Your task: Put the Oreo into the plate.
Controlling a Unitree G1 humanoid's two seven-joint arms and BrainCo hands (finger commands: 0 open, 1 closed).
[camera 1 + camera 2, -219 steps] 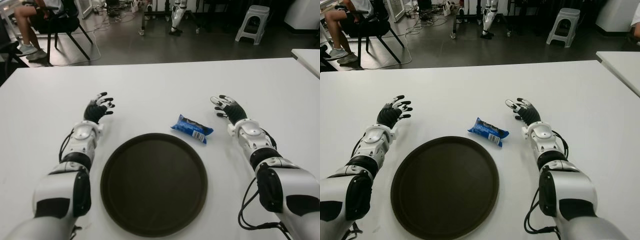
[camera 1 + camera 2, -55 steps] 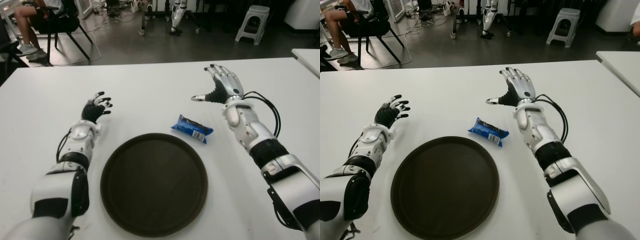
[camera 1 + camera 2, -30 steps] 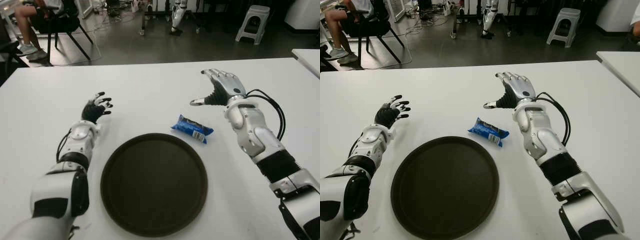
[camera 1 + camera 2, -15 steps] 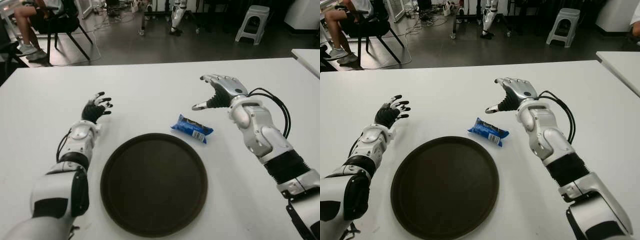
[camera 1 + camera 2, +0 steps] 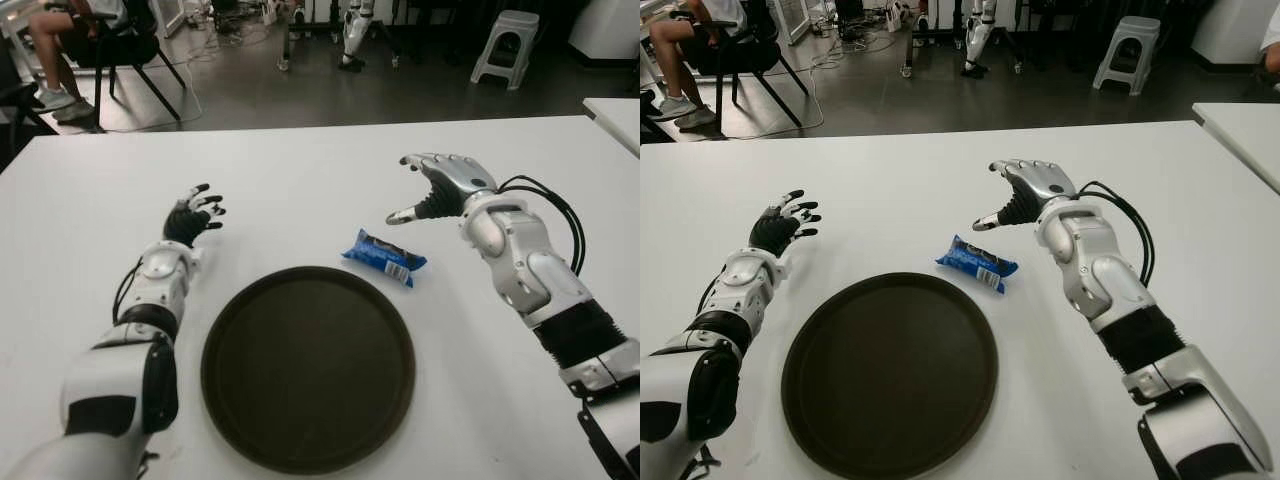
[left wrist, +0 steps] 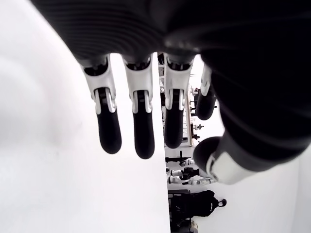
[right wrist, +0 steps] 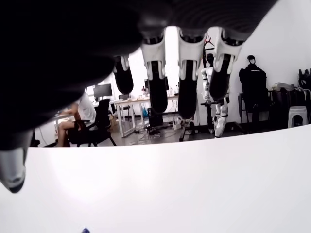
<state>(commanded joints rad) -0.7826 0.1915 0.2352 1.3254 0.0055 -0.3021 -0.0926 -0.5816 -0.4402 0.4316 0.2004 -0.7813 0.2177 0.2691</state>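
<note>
The blue Oreo pack [image 5: 384,256] lies on the white surface [image 5: 300,180], just beside the dark plate [image 5: 308,366] — nothing is done yet. The right hand [image 5: 432,192] hovers beyond the pack, fingers spread, empty. The left hand [image 5: 192,215] shows far from the pack, also relaxed and holding nothing.

Oreo [image 5: 384,256]: blue snack pack, sealed, lying flat and slanted on the worktop, just beyond the plate's far right rim.
Plate [image 5: 308,366]: round, dark brown, bare, flat.

Silver-white arms, black elbow bands, black cables, dark-fingered left hand [image 5: 193,213], silver right hand [image 5: 440,185].
</note>
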